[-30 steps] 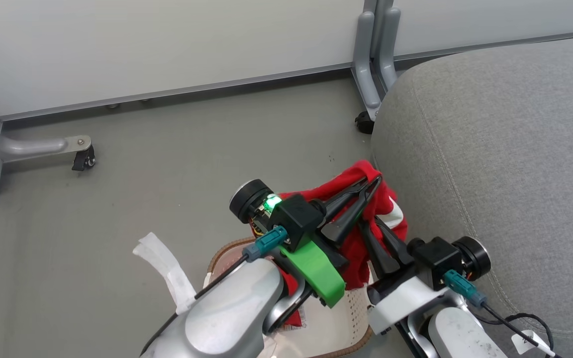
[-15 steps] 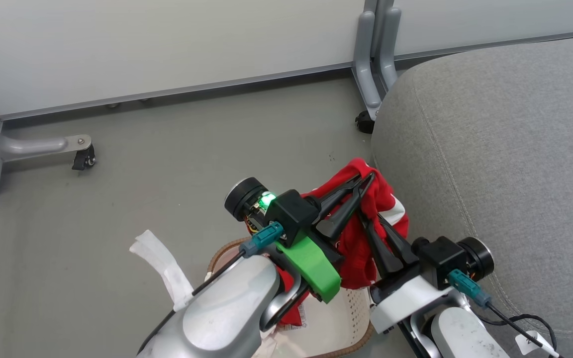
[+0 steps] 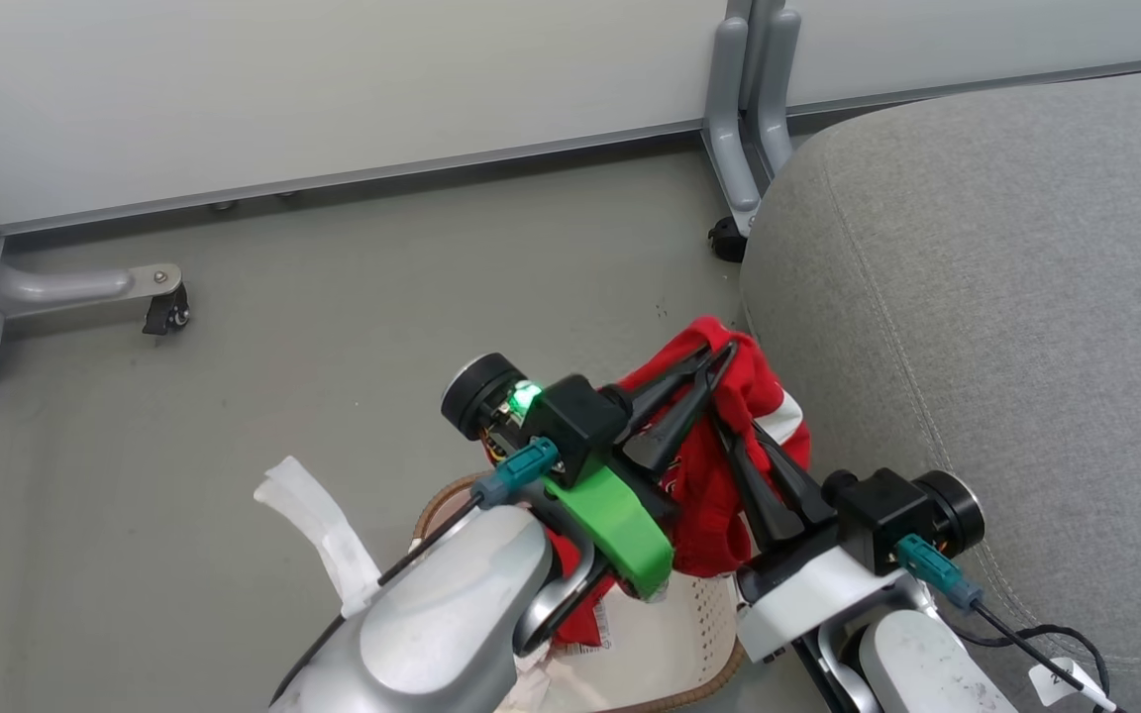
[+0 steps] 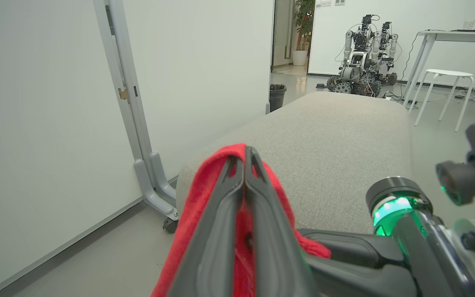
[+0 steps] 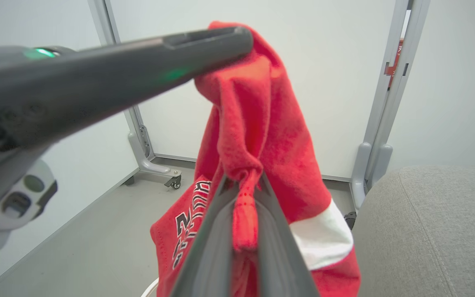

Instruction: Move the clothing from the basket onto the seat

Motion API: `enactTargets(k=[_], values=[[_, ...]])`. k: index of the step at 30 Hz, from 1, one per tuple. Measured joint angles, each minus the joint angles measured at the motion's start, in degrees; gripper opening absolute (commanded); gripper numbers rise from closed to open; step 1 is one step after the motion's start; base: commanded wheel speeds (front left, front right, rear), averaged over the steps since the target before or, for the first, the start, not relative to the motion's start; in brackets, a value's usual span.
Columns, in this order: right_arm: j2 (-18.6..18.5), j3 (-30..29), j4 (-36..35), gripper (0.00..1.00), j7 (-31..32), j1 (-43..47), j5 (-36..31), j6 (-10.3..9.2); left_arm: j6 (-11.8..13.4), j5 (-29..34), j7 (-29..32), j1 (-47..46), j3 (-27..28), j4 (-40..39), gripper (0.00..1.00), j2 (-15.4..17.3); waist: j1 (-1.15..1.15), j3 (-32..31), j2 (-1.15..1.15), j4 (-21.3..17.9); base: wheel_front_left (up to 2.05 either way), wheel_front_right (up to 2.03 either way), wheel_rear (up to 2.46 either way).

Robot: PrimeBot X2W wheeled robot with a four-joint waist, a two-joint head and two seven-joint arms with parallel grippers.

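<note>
The grey seat point(image 3: 977, 297) lies just right of our tools, and the basket point(image 3: 719, 675) sits below them. We hold the red clothing point(image 3: 699, 495) above the basket. Our left tool point(image 3: 724, 349) is pressed together on its top fold. Our right tool point(image 3: 721, 424) pinches a bunch lower down, likely to take the clothing over from the left tool.

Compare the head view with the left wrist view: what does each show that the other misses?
Head view: the basket beneath the arms, white trim on the red garment, and a partition caster on the floor. Left wrist view: parked robots, a white stool and a dark bin beyond the grey seat. Both: the left end effector shut on the garment, lifted beside the seat.
</note>
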Motion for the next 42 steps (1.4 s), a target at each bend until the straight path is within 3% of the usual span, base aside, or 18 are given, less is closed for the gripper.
enactTargets(k=[1,11,24,42], values=[[0.0,0.0,0.0,0.00,0.0,0.0,0.1,0.00,0.2,0.0,0.0,0.0,0.3,-0.3,1.00,0.0,0.00,0.0,0.00,0.0,0.00,0.00,0.00],[0.0,-3.2,-2.7,0.00,0.0,-0.2,1.0,0.00,1.0,3.7,0.0,2.1,5.3,-1.6,1.00,2.0,0.00,1.3,0.00,-2.9,0.00,0.00,0.00],[-0.1,-8.9,-8.9,0.00,0.0,-0.2,1.3,0.00,0.6,8.4,0.0,5.2,10.0,-5.4,1.00,4.2,0.00,4.4,0.00,-12.5,0.00,0.00,0.00],[-0.1,-13.3,-16.2,0.00,0.0,2.0,4.7,0.00,0.2,9.4,0.0,5.4,6.6,-3.4,1.00,7.1,0.00,10.6,0.00,-26.0,0.00,0.00,0.00]])
